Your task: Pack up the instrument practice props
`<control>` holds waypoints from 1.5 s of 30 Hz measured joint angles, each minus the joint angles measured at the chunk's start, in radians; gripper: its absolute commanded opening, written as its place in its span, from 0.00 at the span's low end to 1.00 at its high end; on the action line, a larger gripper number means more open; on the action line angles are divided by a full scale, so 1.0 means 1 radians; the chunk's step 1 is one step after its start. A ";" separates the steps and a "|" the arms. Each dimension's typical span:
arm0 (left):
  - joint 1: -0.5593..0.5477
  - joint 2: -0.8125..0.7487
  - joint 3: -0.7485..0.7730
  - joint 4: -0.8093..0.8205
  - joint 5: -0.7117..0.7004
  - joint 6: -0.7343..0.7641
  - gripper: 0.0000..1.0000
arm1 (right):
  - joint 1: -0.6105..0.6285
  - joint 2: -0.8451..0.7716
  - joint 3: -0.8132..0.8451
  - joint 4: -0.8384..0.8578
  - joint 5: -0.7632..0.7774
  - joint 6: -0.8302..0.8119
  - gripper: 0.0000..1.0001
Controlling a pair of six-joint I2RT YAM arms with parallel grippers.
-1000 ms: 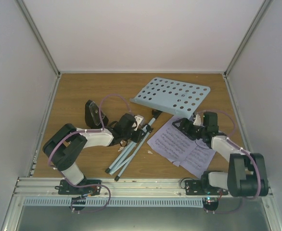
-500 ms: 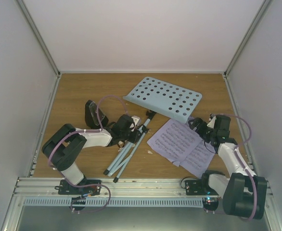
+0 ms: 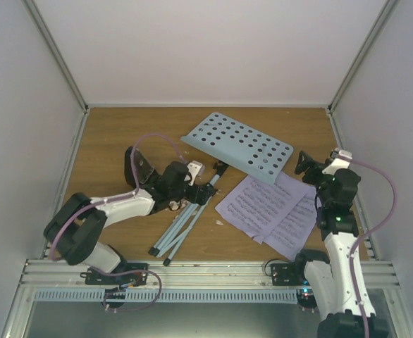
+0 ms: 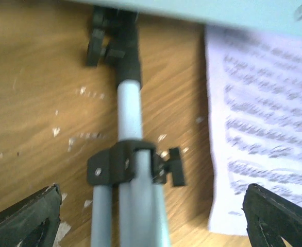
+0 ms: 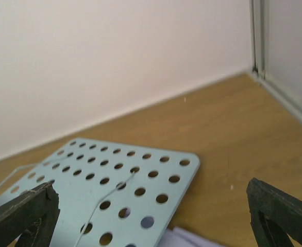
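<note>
The light blue music stand lies flat, its hole-dotted desk [image 3: 238, 144] at the back and its folded legs [image 3: 182, 222] toward the front. My left gripper [image 3: 199, 186] is open, its fingers on either side of the stand's pole [image 4: 129, 113] without touching it. Left gripper [image 4: 151, 216] shows both fingertips far apart. Lilac sheet-music pages [image 3: 266, 208] lie right of the pole, also in the left wrist view as sheet-music pages [image 4: 264, 128]. The black metronome [image 3: 137, 167] stands behind my left wrist. My right gripper [image 3: 307, 165] hangs open and empty above the table, facing the desk [image 5: 115, 190].
White crumbs [image 4: 73, 139] are scattered on the wood left of the pole, and one lies near the pages [image 3: 220, 222]. White walls close the table at the back and sides. A metal rail [image 3: 206, 267] runs along the near edge.
My left gripper has opened wide, letting go of the stand's pole. My right arm has pulled back and risen to the right, off the sheet-music pages. The desk has shifted slightly left.
</note>
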 measured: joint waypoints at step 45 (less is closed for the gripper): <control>0.880 -0.594 -0.575 0.377 -0.178 -0.073 0.99 | -0.001 0.323 -0.475 1.014 0.214 -0.249 1.00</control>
